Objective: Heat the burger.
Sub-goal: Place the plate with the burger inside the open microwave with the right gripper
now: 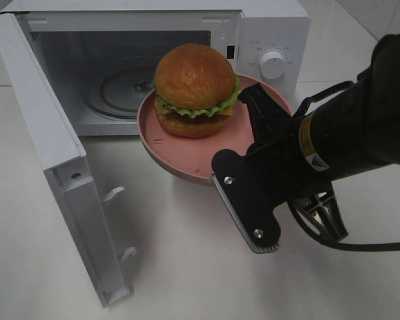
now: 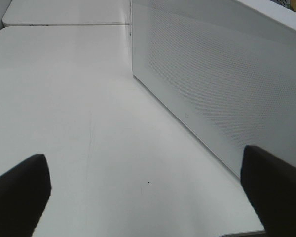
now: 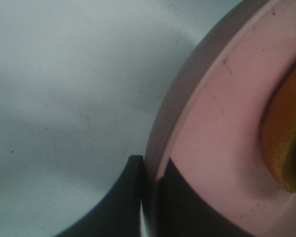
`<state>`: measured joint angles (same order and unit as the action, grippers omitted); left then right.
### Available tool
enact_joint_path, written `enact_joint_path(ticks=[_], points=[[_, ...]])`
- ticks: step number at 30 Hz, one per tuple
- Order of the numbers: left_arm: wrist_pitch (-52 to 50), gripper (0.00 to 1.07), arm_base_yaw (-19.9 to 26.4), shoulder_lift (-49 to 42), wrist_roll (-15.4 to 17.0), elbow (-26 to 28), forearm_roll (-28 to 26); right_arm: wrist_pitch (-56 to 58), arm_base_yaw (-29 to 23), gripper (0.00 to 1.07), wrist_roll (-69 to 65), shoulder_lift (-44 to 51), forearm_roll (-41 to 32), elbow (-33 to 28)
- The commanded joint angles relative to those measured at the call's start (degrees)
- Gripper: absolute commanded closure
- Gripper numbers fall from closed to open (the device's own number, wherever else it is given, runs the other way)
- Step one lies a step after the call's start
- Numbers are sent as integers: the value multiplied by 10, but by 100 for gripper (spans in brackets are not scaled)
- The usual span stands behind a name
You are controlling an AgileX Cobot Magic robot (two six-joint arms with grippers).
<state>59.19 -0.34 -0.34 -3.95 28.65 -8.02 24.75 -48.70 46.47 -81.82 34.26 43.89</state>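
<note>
Pink plate (image 1: 173,153) carries the burger (image 1: 195,90) in front of the open microwave (image 1: 267,27), its rim pinched by the right gripper (image 1: 250,100). Left wrist view: the left gripper (image 2: 148,197) hangs spread wide over the white table (image 2: 64,98), holding nothing. Right wrist view: dark fingers (image 3: 123,197) clamp the plate's rim, the burger just inside it.

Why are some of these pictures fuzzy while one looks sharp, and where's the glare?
Exterior high view: sharp and evenly lit, soft glints on the burger, a soft shadow under the pink plate. Right wrist view: too close, so the plate rim and burger edge smear. Left wrist view: the left gripper shows as two dark blurs; the perforated microwave panel stays crisp.
</note>
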Motion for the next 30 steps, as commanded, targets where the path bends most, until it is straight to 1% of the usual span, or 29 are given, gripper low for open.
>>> enact_joint_path(ticks=[1,3,5,6,7,8,10,12,13,14,15,16,18,20,21,22,23,27,30], points=[[-3,7,-2,-12,3,-2,-2,-24,16,107,62,5,-21,2],[-3,7,-2,-12,3,-2,-2,-24,21,107,86,5,-33,2],[-3,7,-2,-12,3,-2,-2,-28,45,107,171,5,-91,2],[-3,7,-2,-12,3,-2,-2,-28,45,107,171,5,-91,2],[-3,7,-2,-12,3,-2,-2,-35,57,107,209,5,-128,2],[-3,7,-2,-12,3,-2,-2,-35,57,107,209,5,-128,2],[-3,7,-2,-12,3,-2,-2,-42,73,107,276,5,-174,2],[-3,7,-2,-12,3,-2,-2,-44,76,107,292,5,-186,2],[-3,7,-2,-12,3,-2,-2,-49,87,107,326,5,-216,2],[-3,7,-2,-12,3,-2,-2,-49,87,107,326,5,-216,2],[-3,7,-2,-12,3,-2,-2,-52,96,107,356,5,-241,2],[-3,7,-2,-12,3,-2,-2,-52,96,107,356,5,-241,2],[-3,7,-2,-12,3,-2,-2,-50,109,107,409,5,-273,2],[-3,7,-2,-12,3,-2,-2,-49,114,107,431,5,-282,2],[-3,7,-2,-12,3,-2,-2,-50,125,107,481,5,-314,2],[-3,7,-2,-12,3,-2,-2,-50,125,107,481,5,-314,2],[-3,7,-2,-12,3,-2,-2,-50,132,107,515,5,-347,2],[-3,7,-2,-12,3,-2,-2,-50,133,107,529,5,-356,2],[-3,7,-2,-12,3,-2,-2,-50,133,107,521,5,-343,2]])
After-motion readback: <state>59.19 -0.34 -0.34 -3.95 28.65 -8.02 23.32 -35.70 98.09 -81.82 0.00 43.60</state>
